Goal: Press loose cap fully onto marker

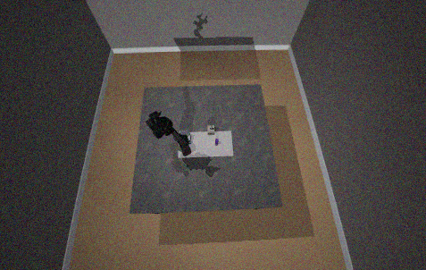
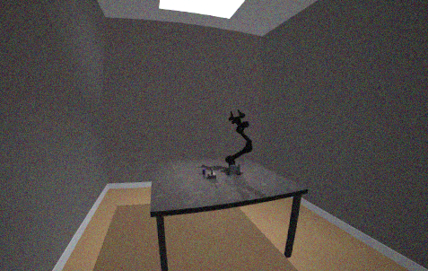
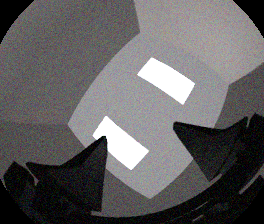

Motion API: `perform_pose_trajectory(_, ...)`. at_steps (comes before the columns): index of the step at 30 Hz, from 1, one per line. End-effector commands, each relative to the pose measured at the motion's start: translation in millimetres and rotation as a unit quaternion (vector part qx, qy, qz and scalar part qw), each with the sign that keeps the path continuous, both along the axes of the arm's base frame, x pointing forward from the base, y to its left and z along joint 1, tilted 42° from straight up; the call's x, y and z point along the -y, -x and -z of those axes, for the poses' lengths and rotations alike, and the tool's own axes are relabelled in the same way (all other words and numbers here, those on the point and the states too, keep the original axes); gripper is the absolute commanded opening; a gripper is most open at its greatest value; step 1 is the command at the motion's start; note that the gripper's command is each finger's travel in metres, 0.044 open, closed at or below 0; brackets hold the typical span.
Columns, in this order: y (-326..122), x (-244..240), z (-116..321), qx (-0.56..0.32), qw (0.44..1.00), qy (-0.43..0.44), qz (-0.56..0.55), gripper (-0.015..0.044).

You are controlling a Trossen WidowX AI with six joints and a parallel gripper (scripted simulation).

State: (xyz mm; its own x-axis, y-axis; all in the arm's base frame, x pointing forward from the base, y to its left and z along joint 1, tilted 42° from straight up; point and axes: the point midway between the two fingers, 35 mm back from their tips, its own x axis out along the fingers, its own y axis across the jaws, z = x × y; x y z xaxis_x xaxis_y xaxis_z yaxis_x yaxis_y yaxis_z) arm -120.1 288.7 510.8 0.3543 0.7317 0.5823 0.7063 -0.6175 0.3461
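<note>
The arm [image 2: 240, 145] is rearing up from its base on the worktop [image 2: 224, 195], bending through its joints and pointing the claw [image 2: 237, 116] high toward the ceiling. The claw is standing released, its two dark fingers spread wide with nothing between them. In the wrist view the fingers are framing only the pale ceiling, where two bright light panels [image 3: 165, 80] are showing, one of them partly behind the left finger tip.

From the top view, the arm [image 1: 170, 130] is lying over the left end of a white mat [image 1: 221, 149] that is sitting on the grey worktop [image 1: 250, 179]. The cap [image 1: 216, 141], a small purple thing, is resting on the mat by itself, well apart from the claw. The holder [image 1: 212, 130] is sitting at the mat's far edge, near the cap but not touching it; the marker in it is too small to make out clearly. In the exterior view the holder and cap [image 2: 208, 172] are showing only as tiny shapes just beside the arm's base, and which is which cannot be told there. The cap is not yet on the marker.
</note>
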Motion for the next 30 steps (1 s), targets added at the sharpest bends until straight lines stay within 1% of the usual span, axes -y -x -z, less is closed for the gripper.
perform_pose_trajectory(1,-0.3,1.0,-0.9,-0.002,1.0,-0.003,-0.002,0.0374)
perform_pose_trajectory(3,-2.9,9.1,-8.1,-0.017,0.999,-0.024,-0.015,0.0321)
perform_pose_trajectory(5,-9.0,25.6,-21.9,-0.048,0.996,-0.066,-0.042,0.0269)
perform_pose_trajectory(6,-13.8,37.2,-30.7,-0.069,0.991,-0.094,-0.061,0.0254)
perform_pose_trajectory(10,-40.5,88.7,-63.2,-0.154,0.954,-0.216,-0.137,0.0254)
perform_pose_trajectory(13,-65.3,129.7,-83.2,-0.223,0.903,-0.304,-0.205,0.0254)
perform_pose_trajectory(17,-109.0,182.7,-99.5,-0.308,0.806,-0.417,-0.287,0.0254)
perform_pose_trajectory(22,-176.9,240.0,-99.1,-0.395,0.647,-0.539,-0.367,0.0254)
perform_pose_trajectory(24,-203.2,255.9,-93.0,-0.42,0.585,-0.576,-0.387,0.0254)
perform_pose_trajectory(28,-238.7,273.9,-82.2,-0.445,0.498,-0.624,-0.406,0.0254)
perform_pose_trajectory(30,-265.8,285.6,-71.8,-0.457,0.43,-0.659,-0.415,0.0254)
